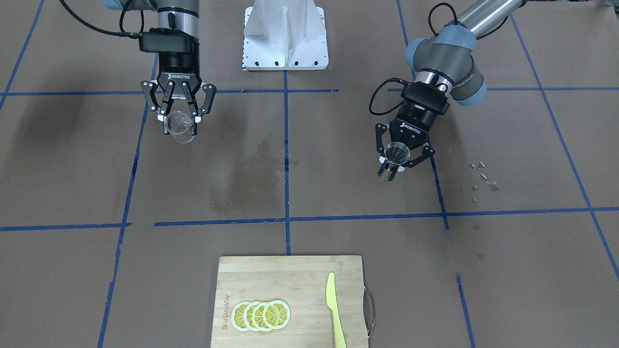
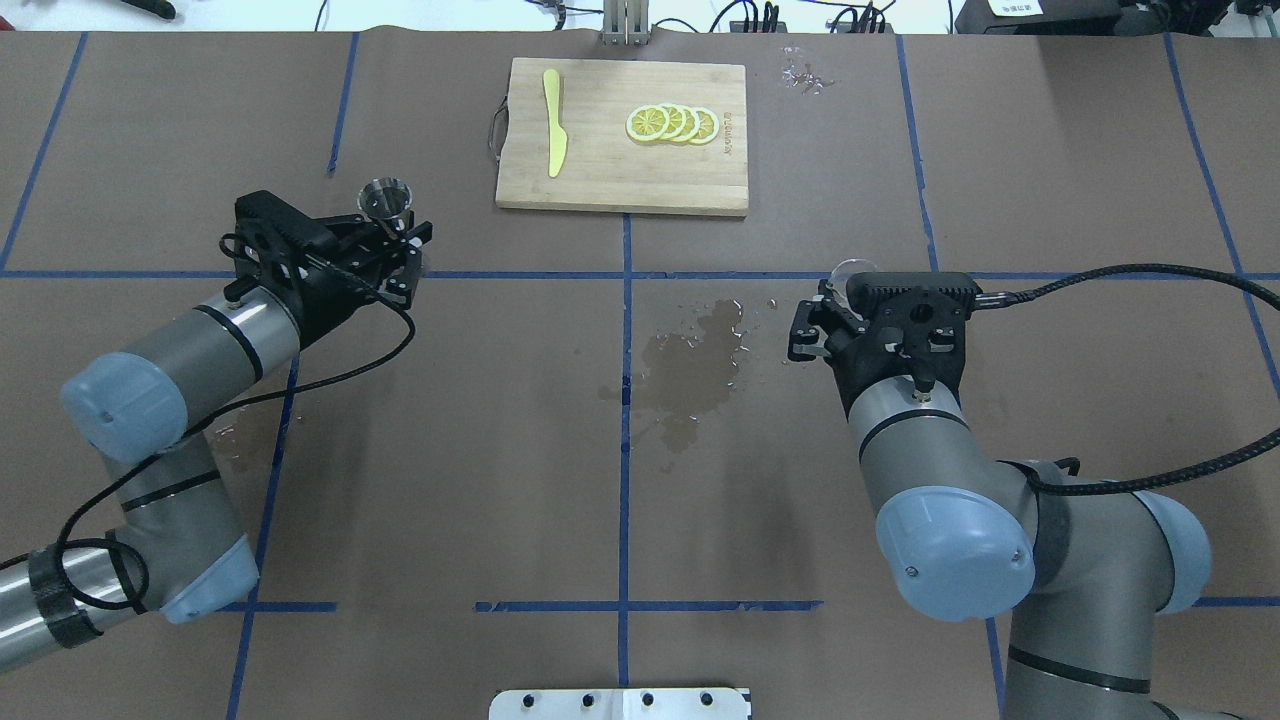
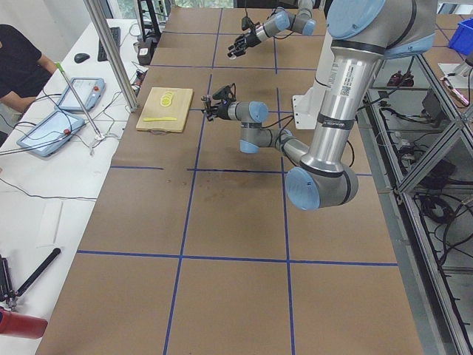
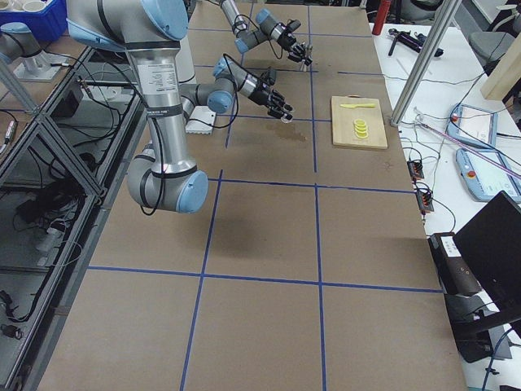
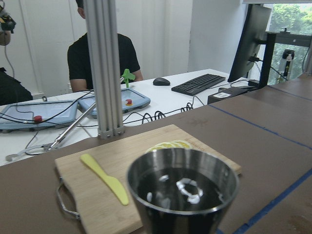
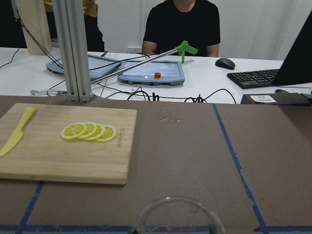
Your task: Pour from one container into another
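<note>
A: What's lost to you at the left gripper [image 1: 394, 166]?
B: On my wrist camera the jigger [image 5: 183, 187] is cut by the bottom edge: waist and lower cone out of frame, fingers too.
A: And at the right gripper [image 1: 180, 122]?
B: The glass cup [image 6: 178, 214] shows only a blurred rim, cut off below. From overhead, the wrist housing [image 2: 912, 300] covers the fingers. I can't tell whether the cup holds liquid.

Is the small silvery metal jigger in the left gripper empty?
No, the left wrist view shows liquid glinting inside the small silvery metal jigger held by the left gripper.
</note>
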Robot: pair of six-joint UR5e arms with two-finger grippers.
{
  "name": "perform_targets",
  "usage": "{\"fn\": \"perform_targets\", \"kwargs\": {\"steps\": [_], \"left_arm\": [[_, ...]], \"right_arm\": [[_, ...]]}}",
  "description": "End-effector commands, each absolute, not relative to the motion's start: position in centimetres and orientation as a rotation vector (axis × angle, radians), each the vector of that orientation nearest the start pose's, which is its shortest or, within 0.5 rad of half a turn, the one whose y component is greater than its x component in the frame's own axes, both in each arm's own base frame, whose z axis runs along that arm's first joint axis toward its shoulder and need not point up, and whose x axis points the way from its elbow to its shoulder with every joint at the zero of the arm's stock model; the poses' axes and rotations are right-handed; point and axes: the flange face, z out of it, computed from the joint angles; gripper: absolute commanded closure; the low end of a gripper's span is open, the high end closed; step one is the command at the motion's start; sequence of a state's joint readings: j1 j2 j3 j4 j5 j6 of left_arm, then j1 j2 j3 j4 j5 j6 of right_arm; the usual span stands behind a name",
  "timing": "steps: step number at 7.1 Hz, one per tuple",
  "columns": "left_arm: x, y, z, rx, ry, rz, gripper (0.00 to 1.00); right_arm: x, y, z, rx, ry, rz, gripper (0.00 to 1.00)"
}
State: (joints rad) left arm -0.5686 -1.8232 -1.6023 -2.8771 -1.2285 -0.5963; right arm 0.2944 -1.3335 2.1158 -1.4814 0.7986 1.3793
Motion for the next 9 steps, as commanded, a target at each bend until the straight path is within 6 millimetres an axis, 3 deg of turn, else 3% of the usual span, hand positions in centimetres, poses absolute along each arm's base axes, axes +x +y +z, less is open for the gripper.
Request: {"fn": "perform_targets", "kwargs": {"steps": [1,3,5,6,7,9], "left_arm": [[33.1,-46.5,42.7,1.245,0.796,0.006,1.0],[29.1,-45.9,46.4,1.219,0.723,-0.06,1.0],[26.7,-45.0,48.8,1.188,0.715,-0.244,1.0],[26.6,-44.4,49.7,1.166,0.741,-0.364,1.0],[27.7,-42.5,50.9,1.17,0.722,-0.409,1.0],[33.0,-37.5,51.1,1.219,0.719,-0.488,1.0]], "right_arm": [[-40.4,-34.8,28.9,0.871,-0.635,0.539,1.0],[-38.4,-35.5,32.8,0.863,-0.56,0.536,1.0],[-37.3,-35.2,37.4,0.892,-0.653,0.532,1.0],[-37.1,-35.3,39.9,0.919,-0.685,0.505,1.0],[-36.7,-35.2,41.4,0.924,-0.695,0.503,1.0],[-36.2,-34.9,42.9,0.927,-0.698,0.495,1.0]]}}
